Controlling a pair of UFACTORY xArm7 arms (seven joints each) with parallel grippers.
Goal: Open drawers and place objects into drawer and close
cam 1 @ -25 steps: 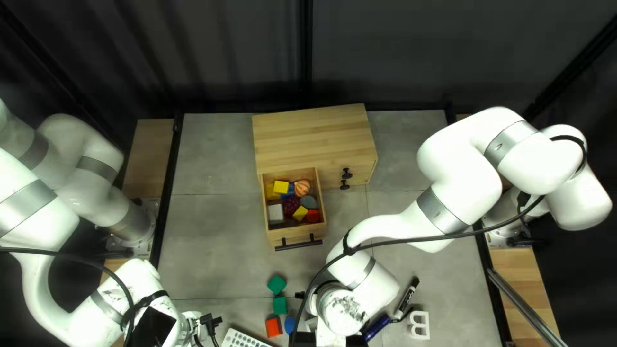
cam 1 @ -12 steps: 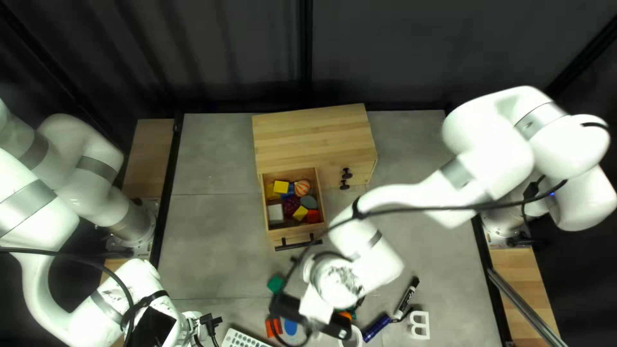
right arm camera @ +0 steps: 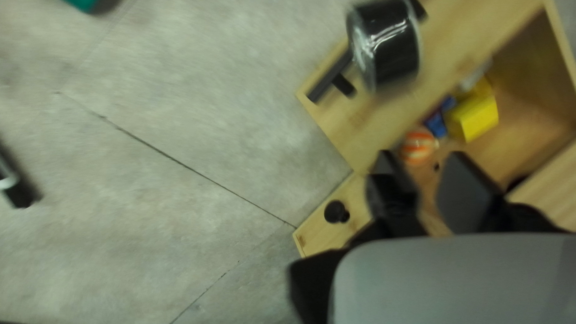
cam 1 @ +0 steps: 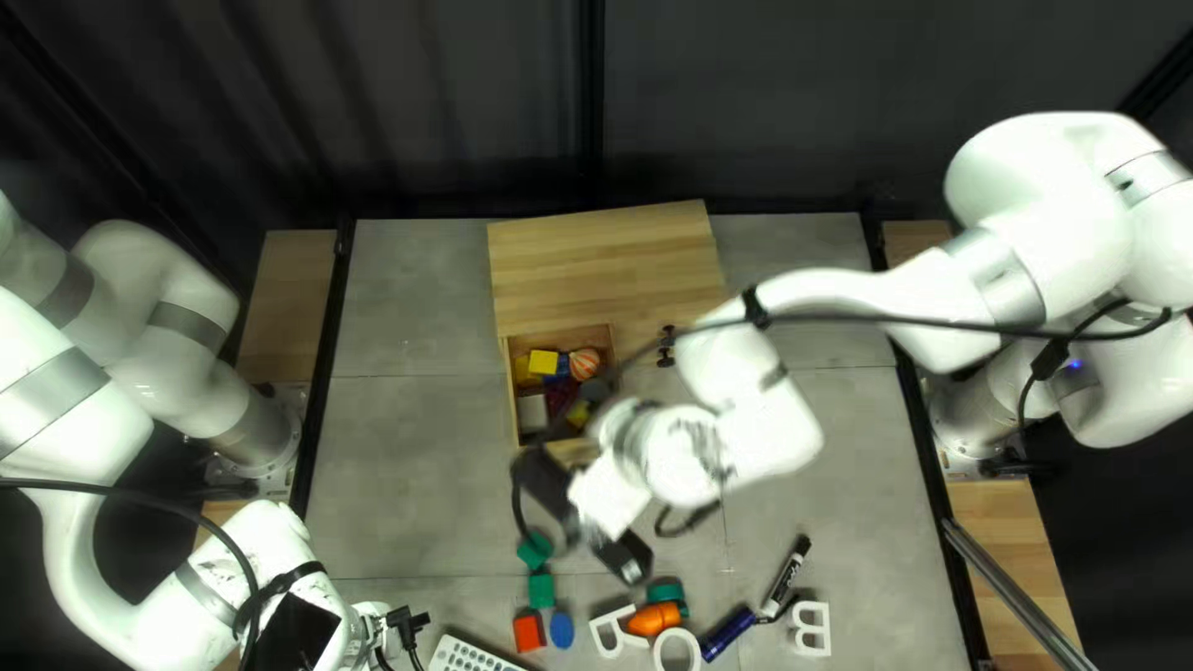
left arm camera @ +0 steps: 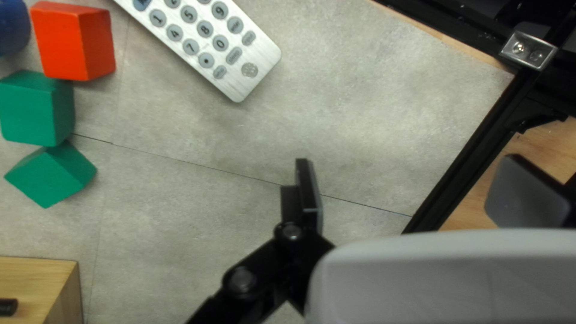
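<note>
Drawer stands open below and ahead of the right gripper, the nearer one, seemingly parted and empty through the blur; its bar handle runs crosswise to the likely closing push.

Robotics lab — white jointed arms, dark curtain, black rails beside grey table

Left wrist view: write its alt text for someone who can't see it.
My open left pincer hovers over the gray table, holding nothing. Ahead lies a remote; off past one finger are a red block, two green blocks, a blue piece and a corner of the drawer.
</note>
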